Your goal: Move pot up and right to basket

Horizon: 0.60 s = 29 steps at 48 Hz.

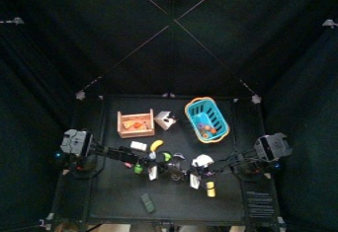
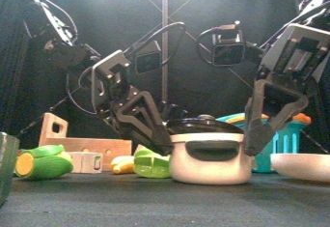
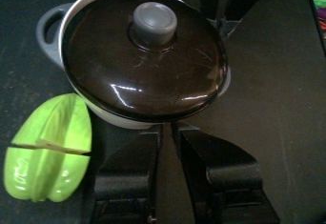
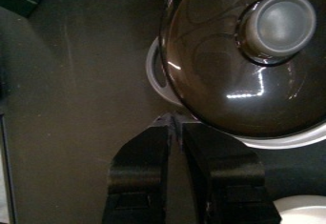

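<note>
The pot stands at the table's front middle: a white body with two handles under a dark lid with a grey knob. It fills the front view's middle. My left gripper sits at its left rim and my right gripper at its right rim. In the front view the fingers of both hang spread beside the pot, and nothing shows between either pair. The turquoise basket lies behind the pot, to the right.
An orange-brown crate stands at the back left. A green star-shaped fruit lies just left of the pot, with more green pieces farther left. A white dish sits close on the pot's right.
</note>
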Tool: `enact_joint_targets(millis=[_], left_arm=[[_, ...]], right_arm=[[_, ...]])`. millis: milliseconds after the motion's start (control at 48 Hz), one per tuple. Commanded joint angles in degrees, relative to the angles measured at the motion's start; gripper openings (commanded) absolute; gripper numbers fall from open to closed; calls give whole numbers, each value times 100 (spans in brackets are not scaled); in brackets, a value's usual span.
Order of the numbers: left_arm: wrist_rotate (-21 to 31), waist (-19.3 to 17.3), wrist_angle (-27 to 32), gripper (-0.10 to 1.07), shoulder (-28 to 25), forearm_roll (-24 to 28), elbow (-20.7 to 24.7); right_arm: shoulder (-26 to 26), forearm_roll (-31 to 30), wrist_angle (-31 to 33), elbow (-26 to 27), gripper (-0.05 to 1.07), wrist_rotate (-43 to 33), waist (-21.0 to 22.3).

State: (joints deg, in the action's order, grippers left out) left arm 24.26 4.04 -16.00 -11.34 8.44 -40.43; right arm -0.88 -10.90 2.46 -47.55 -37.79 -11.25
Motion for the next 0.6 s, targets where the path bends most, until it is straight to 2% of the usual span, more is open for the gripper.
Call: enact_joint_targets(millis=[0, 333, 583], left_arm=[[-18, -97, -26, 60, 105, 26, 132], [-18, -431, -44, 60, 149, 53, 132], [-18, -712, -79, 60, 149, 105, 176]], right_arm=[[-237, -105, 79, 62, 54, -9, 176], [-501, -439, 413, 0, 54, -18, 721], [-536, -589, 448, -62, 54, -18, 940]])
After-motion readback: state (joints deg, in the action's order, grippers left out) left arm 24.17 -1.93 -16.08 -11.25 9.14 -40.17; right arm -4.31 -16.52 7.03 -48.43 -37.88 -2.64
